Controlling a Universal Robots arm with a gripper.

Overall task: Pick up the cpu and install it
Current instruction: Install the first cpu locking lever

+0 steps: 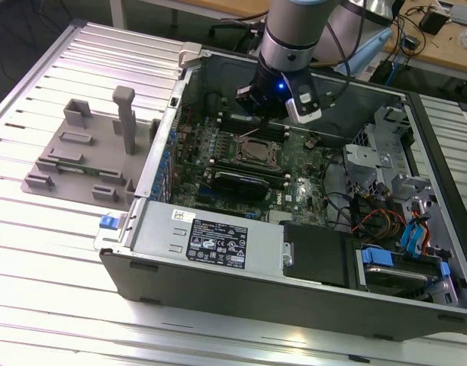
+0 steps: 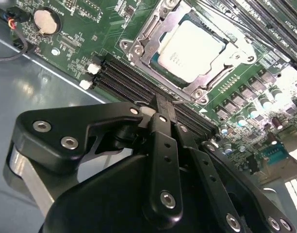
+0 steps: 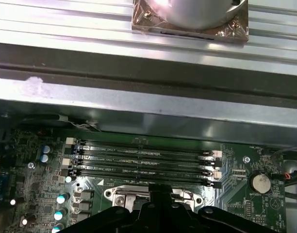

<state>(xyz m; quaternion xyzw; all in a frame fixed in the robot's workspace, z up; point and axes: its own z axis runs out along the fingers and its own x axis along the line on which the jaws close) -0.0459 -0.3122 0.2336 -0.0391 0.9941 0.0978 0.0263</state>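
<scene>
Black gripper [image 2: 164,110] hovering inside the open computer case [image 1: 218,252], above the green motherboard [image 2: 85,46], just beside the socket frame [image 2: 143,36]. Fingers [image 2: 160,145] drawn together in the second wrist view, tips meeting with no gap showing and nothing clamped between them; tip end over the black memory slots [image 2: 124,80] next to the socket, contact with the board impossible to judge. Gripper also seen from the exterior view [image 1: 268,103], hanging under the arm's grey wrist with a blue light glowing, over the board's far part. Cpu [image 2: 189,48] lying flat in the socket, shiny silver top facing up, square with no clear long axis, edges lined up with the metal frame around it; same chip visible in the exterior view [image 1: 254,155] at the middle of the board, well below the gripper's tip. Round coin battery [image 2: 45,22] on the board near the case wall. Four memory slots [image 3: 143,162] in the first wrist view running side by side along the case wall. Grey plastic fixture [image 1: 88,156] on the ribbed metal table [image 1: 50,252], towards the exterior view's left of the case.
</scene>
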